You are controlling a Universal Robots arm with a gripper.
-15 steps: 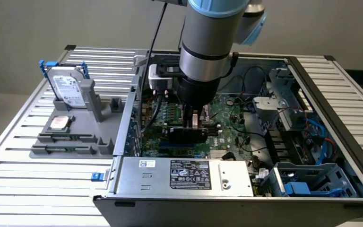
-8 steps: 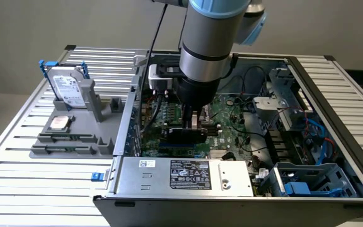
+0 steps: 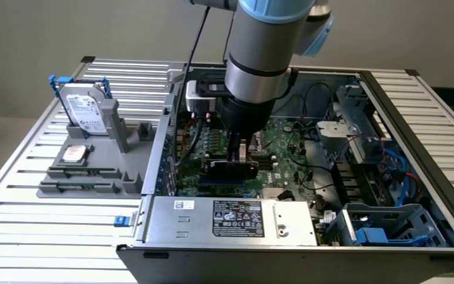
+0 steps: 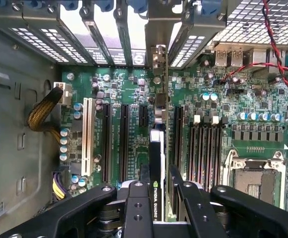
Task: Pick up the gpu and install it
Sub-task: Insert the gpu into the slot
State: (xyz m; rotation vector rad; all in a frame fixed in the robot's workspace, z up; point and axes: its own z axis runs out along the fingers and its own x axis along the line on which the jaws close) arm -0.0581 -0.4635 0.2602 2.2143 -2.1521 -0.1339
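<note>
The black gripper (image 3: pixel 241 155) on the big grey robot arm (image 3: pixel 262 53) is inside the open grey metal computer case (image 3: pixel 385 177). Its jaws are pinched narrow on the gpu (image 4: pixel 156 173), a thin flat card with a dark face. The card stands on its edge over the large green motherboard (image 4: pixel 129 99), among the long black slots (image 4: pixel 124 141).

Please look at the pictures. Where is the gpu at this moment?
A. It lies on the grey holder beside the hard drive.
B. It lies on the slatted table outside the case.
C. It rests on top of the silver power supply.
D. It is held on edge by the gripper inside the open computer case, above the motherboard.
D: the gripper is shut on the gpu, held edge-on over the motherboard slots inside the computer case.
</note>
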